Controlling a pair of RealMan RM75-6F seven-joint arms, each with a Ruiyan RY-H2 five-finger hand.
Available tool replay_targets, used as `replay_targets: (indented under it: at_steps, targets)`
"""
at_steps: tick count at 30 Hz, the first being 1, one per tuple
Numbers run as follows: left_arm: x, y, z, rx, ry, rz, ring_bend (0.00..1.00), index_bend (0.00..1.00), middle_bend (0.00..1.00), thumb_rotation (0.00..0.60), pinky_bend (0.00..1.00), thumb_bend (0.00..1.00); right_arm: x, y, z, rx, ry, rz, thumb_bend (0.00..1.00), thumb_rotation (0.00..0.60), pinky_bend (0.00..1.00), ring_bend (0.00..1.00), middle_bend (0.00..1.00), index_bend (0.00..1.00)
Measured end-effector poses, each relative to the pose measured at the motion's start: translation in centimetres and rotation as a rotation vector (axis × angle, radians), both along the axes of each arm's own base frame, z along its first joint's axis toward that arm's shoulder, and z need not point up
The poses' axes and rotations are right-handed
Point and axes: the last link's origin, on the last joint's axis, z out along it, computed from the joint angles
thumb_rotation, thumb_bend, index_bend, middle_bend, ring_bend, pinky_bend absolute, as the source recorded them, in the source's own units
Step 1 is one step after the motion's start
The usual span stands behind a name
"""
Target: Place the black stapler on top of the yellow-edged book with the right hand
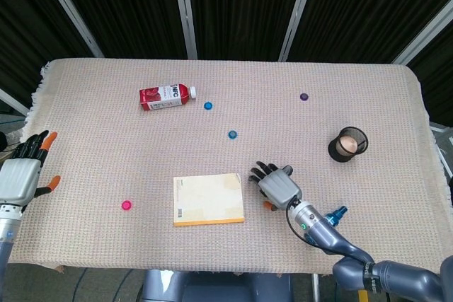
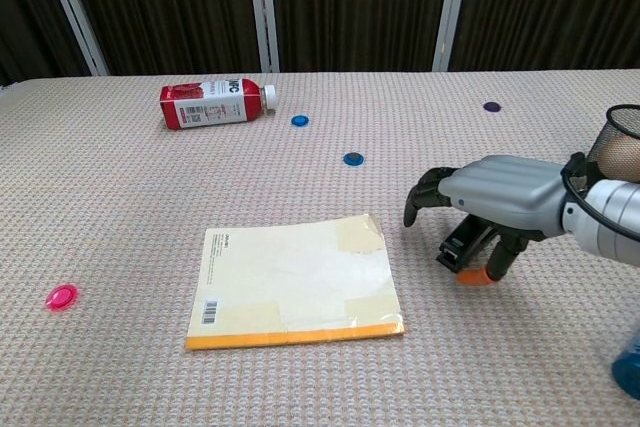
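The yellow-edged book (image 1: 209, 199) (image 2: 295, 285) lies flat at the front middle of the table. Just right of it the black stapler (image 2: 458, 245) rests on the cloth; only its near end shows, and the head view hides it under my hand. My right hand (image 1: 277, 184) (image 2: 495, 197) arches over the stapler, fingers curved and apart, their tips past it toward the book. The orange-tipped thumb sits by the stapler's near end. I see no firm grip. My left hand (image 1: 18, 178) hangs open at the table's left edge.
A red bottle (image 1: 166, 96) (image 2: 210, 104) lies at the back left. A black mesh cup (image 1: 347, 144) (image 2: 620, 152) stands on the right, and a small blue bottle (image 1: 338, 211) (image 2: 628, 372) lies near the front right. Blue discs (image 1: 232, 134), a purple disc (image 1: 304, 96) and a pink disc (image 1: 126, 205) dot the cloth.
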Motion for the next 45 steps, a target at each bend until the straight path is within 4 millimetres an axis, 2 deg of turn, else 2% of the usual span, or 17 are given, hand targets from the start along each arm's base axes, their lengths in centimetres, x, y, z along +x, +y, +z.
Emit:
replay_targets:
  at_steps: [18,32,37,45]
  targets:
    - [0.0,0.2,-1.1,-0.008,0.053,0.028,0.03,0.01,0.0,0.6,0.14,0.29,-2.1,-1.1,2.1,0.036,0.038,-0.04,0.29,0.6,0.28,0.12,0.21,0.34]
    - [0.4,0.4,-2.4,-0.029,0.087,0.037,0.03,0.01,0.0,0.6,0.14,0.29,-3.9,-2.1,3.4,0.048,0.008,-0.07,0.3,0.6,0.54,0.38,0.45,0.59]
    - [0.5,0.3,-2.3,-0.027,0.084,0.035,0.03,0.01,0.0,0.6,0.14,0.3,-3.8,-2.0,3.3,0.041,-0.011,-0.046,0.28,0.6,0.59,0.43,0.49,0.65]
    - [0.7,0.2,-1.9,-0.023,0.066,0.015,0.03,0.01,0.0,0.6,0.14,0.3,-2.5,-1.1,3.4,0.022,-0.012,0.008,0.26,0.6,0.6,0.44,0.5,0.65]
